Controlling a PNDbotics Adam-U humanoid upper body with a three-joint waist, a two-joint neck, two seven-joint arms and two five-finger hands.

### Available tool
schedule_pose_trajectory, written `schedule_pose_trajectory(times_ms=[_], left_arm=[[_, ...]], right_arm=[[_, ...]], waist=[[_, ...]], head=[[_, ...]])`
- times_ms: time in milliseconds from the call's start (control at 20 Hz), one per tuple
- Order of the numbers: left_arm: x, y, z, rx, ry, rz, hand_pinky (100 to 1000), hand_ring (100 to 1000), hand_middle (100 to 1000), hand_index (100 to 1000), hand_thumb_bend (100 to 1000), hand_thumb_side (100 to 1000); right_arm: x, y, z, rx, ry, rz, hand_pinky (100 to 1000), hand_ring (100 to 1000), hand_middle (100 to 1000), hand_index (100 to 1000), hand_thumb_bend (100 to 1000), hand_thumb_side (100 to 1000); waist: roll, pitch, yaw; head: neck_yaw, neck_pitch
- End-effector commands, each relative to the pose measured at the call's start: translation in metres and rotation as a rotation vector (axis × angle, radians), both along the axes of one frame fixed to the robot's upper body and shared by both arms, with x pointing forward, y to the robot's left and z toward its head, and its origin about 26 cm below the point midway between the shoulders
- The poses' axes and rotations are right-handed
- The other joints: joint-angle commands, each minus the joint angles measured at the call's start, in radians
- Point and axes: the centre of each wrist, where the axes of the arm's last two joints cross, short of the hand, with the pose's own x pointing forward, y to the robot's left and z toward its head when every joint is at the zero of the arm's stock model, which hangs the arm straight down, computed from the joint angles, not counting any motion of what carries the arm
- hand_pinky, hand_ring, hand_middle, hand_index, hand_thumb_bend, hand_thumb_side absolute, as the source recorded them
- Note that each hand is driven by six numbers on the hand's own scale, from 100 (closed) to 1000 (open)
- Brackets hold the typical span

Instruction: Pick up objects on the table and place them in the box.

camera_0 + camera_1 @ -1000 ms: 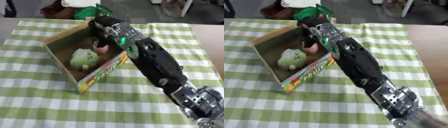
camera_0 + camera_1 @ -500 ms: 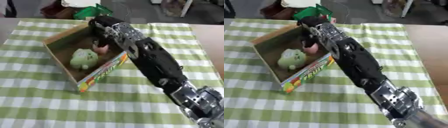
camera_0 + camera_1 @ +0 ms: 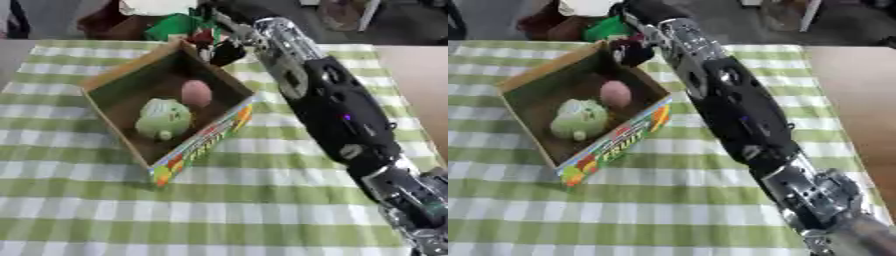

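Right arm (image 3: 337, 107), black with silver joints, reaching from the lower right diagonally across the green-and-white checked cloth (image 3: 262, 200) to the far corner of the box (image 3: 199, 145). Right hand (image 3: 226, 50) above that corner, at the rim; its fingers are dark and blurred against the background, so whether they are spread, closed or pinching anything cannot be told. Box: open cardboard tray with a printed fruit panel on its near side, lying below and to the left of the hand. Inside, a pink egg-shaped object (image 3: 196, 93) just below the hand, and beside it, farther from the hand, a pale green rounded object (image 3: 164, 118); the two lie close together, possibly touching. Beyond the hand, past the cloth's far edge, a green object (image 3: 175, 26) of unclear form.
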Motion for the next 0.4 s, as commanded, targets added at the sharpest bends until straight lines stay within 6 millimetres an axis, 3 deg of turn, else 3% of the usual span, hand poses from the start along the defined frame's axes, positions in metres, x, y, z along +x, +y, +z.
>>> schedule_pose_trajectory(times_ms=[50, 200, 400], left_arm=[[-0.002, 0.004, 0.006, 0.002, -0.025, 0.02, 540, 613, 667, 744, 100, 868], [-0.003, 0.006, 0.008, -0.002, -0.036, 0.032, 540, 614, 668, 744, 100, 864], [-0.002, 0.006, 0.01, -0.007, -0.05, 0.04, 541, 615, 669, 746, 100, 862]], right_arm=[[-0.02, -0.034, 0.024, 0.07, -0.142, 0.023, 788, 825, 729, 918, 100, 379], [-0.033, -0.051, 0.015, 0.153, -0.193, 0.029, 782, 803, 733, 892, 100, 398], [-0.051, -0.05, -0.01, 0.244, -0.216, 0.065, 778, 774, 721, 876, 100, 397]], waist=[[0.01, -0.014, -0.008], [0.022, -0.01, -0.023], [0.034, -0.008, -0.036]], head=[[0.023, 0.0], [0.046, -0.002], [0.063, -0.01]])
